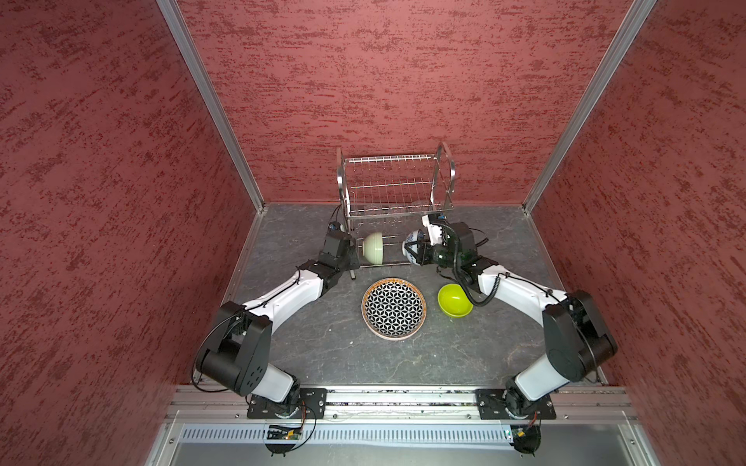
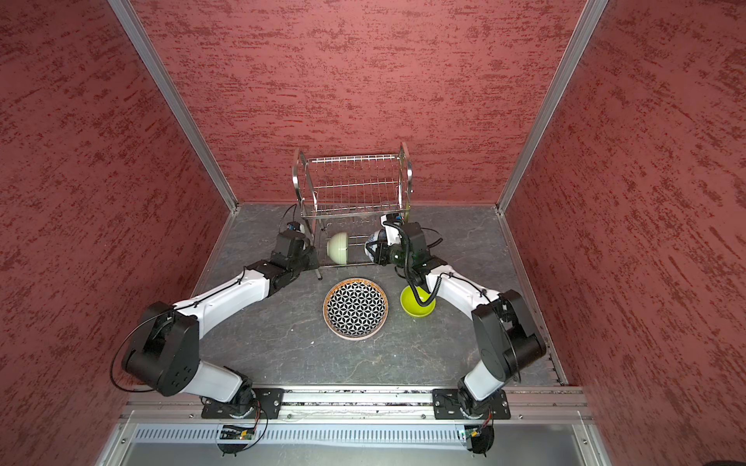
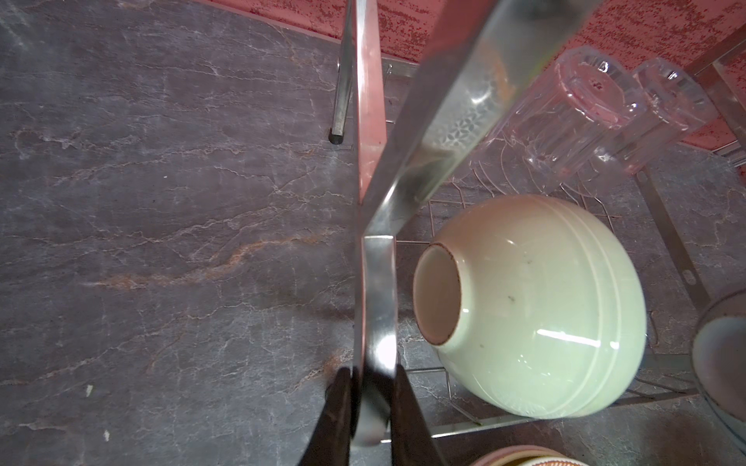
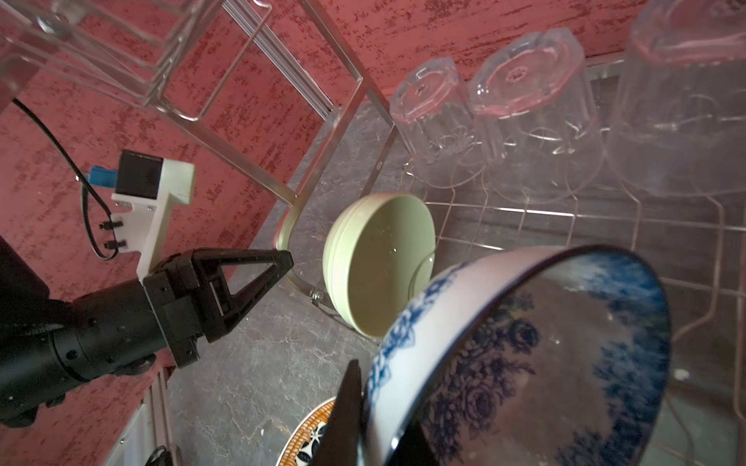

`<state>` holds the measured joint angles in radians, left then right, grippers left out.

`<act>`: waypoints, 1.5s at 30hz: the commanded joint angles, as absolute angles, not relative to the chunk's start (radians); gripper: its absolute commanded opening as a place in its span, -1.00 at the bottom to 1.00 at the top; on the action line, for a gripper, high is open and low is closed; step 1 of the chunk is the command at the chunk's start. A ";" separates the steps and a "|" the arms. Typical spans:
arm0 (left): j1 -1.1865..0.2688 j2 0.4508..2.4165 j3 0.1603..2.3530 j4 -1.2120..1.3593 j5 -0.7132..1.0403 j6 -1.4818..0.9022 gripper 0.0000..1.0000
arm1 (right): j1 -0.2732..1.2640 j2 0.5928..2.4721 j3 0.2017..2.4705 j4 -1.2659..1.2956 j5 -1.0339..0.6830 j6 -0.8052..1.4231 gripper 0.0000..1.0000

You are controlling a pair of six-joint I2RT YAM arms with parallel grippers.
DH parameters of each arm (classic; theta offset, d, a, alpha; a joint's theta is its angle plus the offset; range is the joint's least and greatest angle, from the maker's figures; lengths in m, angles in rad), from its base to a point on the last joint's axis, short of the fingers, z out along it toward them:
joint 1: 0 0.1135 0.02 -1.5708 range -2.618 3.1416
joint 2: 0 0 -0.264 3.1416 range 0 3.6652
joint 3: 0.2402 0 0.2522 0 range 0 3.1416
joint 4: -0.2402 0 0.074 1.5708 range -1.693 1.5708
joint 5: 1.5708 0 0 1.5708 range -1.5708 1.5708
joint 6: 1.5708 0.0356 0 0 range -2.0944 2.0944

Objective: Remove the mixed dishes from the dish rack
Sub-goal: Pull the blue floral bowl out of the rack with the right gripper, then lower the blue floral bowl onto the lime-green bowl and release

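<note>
Pinches the rim of the blue-floral bowl (image 4: 524, 363) with the right claw (image 4: 375, 407), one finger outside and one inside. Holds it tilted at the right end of the lower tier of the dish rack (image 1: 397, 181). Clamps the rack's left side frame with the left claw (image 3: 373, 407), seemingly to steady it. Leaves the cream-green bowl (image 1: 373, 248) on its side in that tier, with three upside-down tumblers (image 4: 533, 113) behind (lime bowl (image 1: 455, 300) and patterned plate (image 1: 393, 306) already down on the surface (image 1: 323, 355)).

Risks a swing or slip on so thin a glazed grip. Could also snag the wires or side frame on the way out, or clip the lime bowl under the forearm.

Reaches forward with both arms, elbows bent outward, wrists turned in toward the rack.
</note>
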<state>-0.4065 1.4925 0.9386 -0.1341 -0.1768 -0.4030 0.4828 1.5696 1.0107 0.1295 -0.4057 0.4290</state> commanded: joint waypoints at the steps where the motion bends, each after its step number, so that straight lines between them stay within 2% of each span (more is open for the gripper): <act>1: -0.385 1.495 0.974 -0.077 -0.184 -0.448 -0.76 | 0.528 1.492 1.049 -0.012 -0.307 0.333 -1.00; 11: -0.385 1.492 0.969 -0.080 -0.184 -0.452 -0.76 | 0.621 1.349 1.058 -0.230 -0.155 0.270 -1.00; 26: -0.387 1.480 0.963 -0.086 -0.173 -0.459 -0.76 | 0.646 1.212 1.017 -0.573 0.057 0.237 -1.00; 37: -0.385 1.470 0.965 -0.091 -0.173 -0.464 -0.76 | 0.644 1.280 0.948 -0.634 0.201 0.285 -1.00; 45: -0.379 1.474 0.967 -0.091 -0.152 -0.479 -0.75 | 0.644 1.338 0.933 -0.622 0.164 0.304 -1.00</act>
<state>-0.4007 1.4921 0.9386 -0.1352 -0.1612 -0.4046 0.6399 1.3228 0.9325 -0.6407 0.1398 0.2844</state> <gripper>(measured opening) 0.166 0.108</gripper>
